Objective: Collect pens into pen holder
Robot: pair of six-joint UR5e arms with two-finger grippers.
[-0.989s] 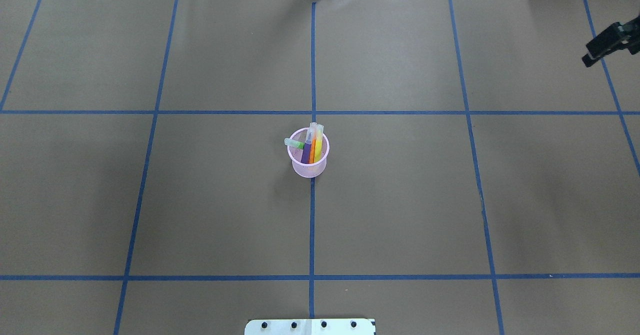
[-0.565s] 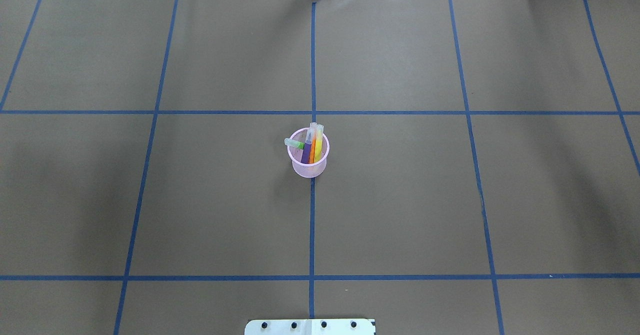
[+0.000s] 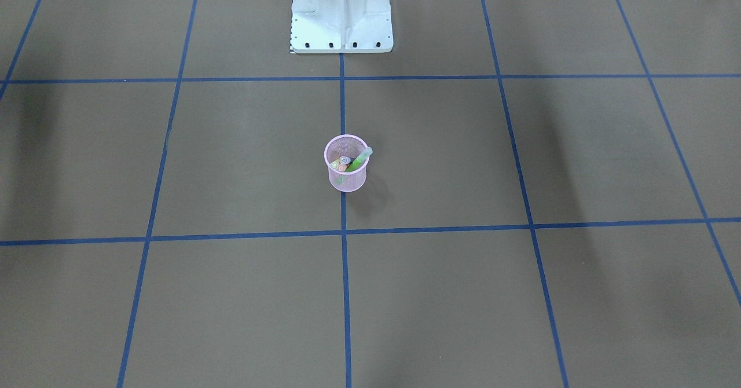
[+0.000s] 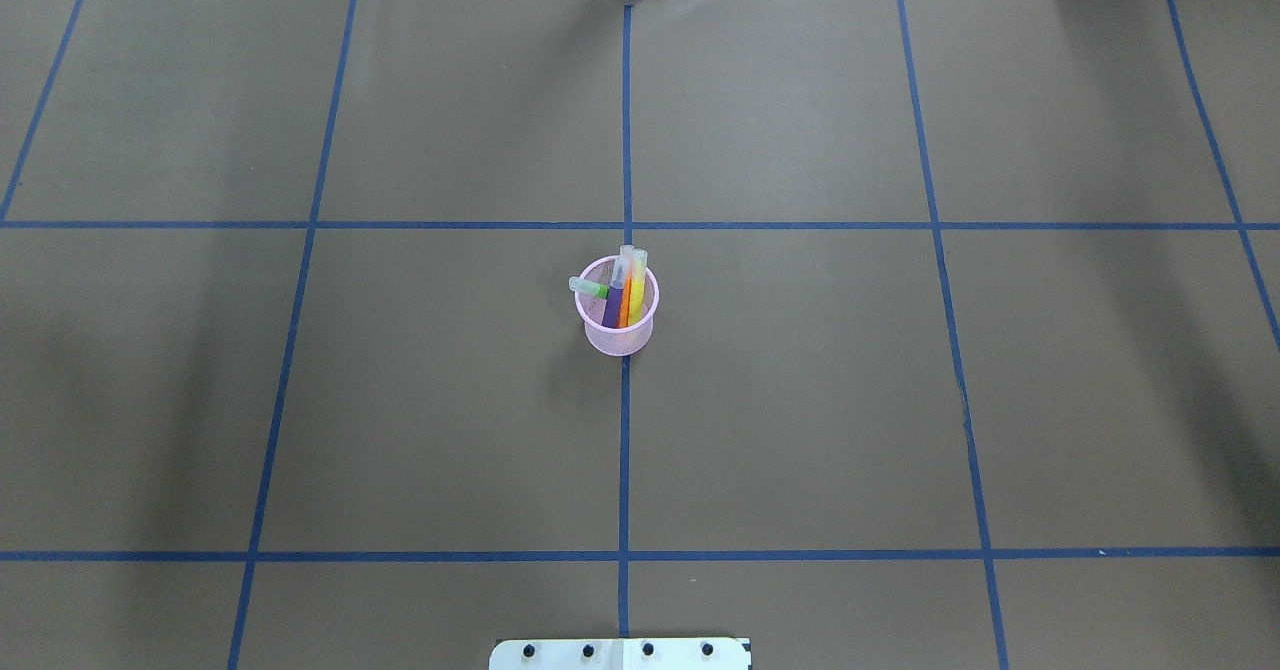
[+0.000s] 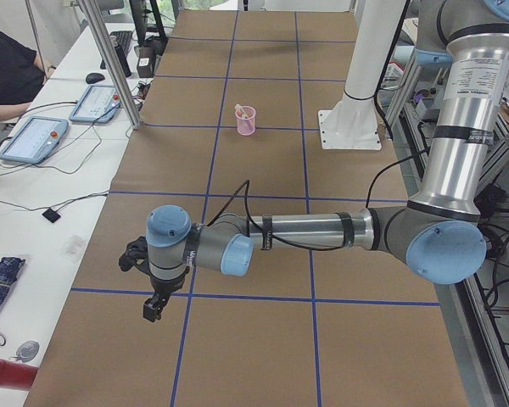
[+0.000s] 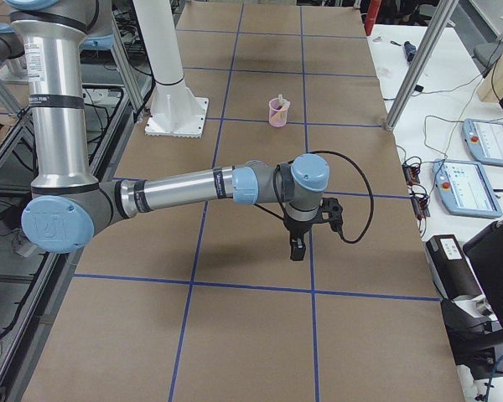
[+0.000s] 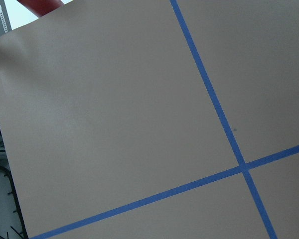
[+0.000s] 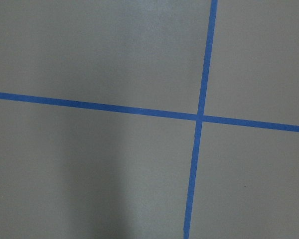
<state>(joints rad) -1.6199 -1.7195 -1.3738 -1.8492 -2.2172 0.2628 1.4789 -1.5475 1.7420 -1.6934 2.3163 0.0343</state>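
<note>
The pink mesh pen holder (image 4: 618, 318) stands upright at the middle of the table, also in the front view (image 3: 346, 171) and small in both side views (image 5: 246, 119) (image 6: 278, 111). Purple (image 4: 614, 300), orange (image 4: 624, 302) and yellow (image 4: 637, 290) pens stand in it; the green pen (image 4: 590, 288) leans over its rim. The left gripper (image 5: 153, 303) hangs far from the cup at the table's left end. The right gripper (image 6: 297, 248) hangs at the right end. Both show only in side views, so I cannot tell if they are open or shut.
The robot's white base (image 3: 341, 11) stands behind the cup. Blue tape lines (image 4: 625, 130) grid the brown table. An operator (image 5: 4, 72) sits with tablets (image 5: 34, 138) beyond the long side facing the robot; a post (image 6: 419, 59) stands at the same side.
The right gripper, at the overhead view's upper right edge a second ago, has left that view. The cup and pens have not moved.
</note>
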